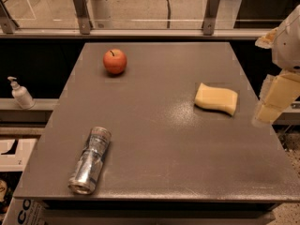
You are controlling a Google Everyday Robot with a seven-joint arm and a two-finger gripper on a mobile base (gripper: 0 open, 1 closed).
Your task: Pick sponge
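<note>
Nearest the camera, a crushed metal can (pixel 89 161) lies on its side at the front left of the grey bench (pixel 154 139), well apart from the work zone. Further back and to the right, the sponge (pixel 216 98) lies flat on the bench surface near the right edge, its long side roughly across the view, with nothing touching it. The claw (pixel 272 102) hangs just beyond that right edge, beside the sponge and apart from it, above bench level and tilted down toward the left. The claw is fully open; it carries nothing. The step in hand is judged to be the approach. To perform it well, the claw should travel left until centred over the sponge, align across the narrower dimension of the block, and descend with enough spread to clear both long edges. Because the foam probably yields, closing should be gentle and low on the block. At the far left of the bench stands an apple (pixel 115 61), clear of the path. A pump bottle (pixel 21 93) stands on a ledge off the bench to the left.
</note>
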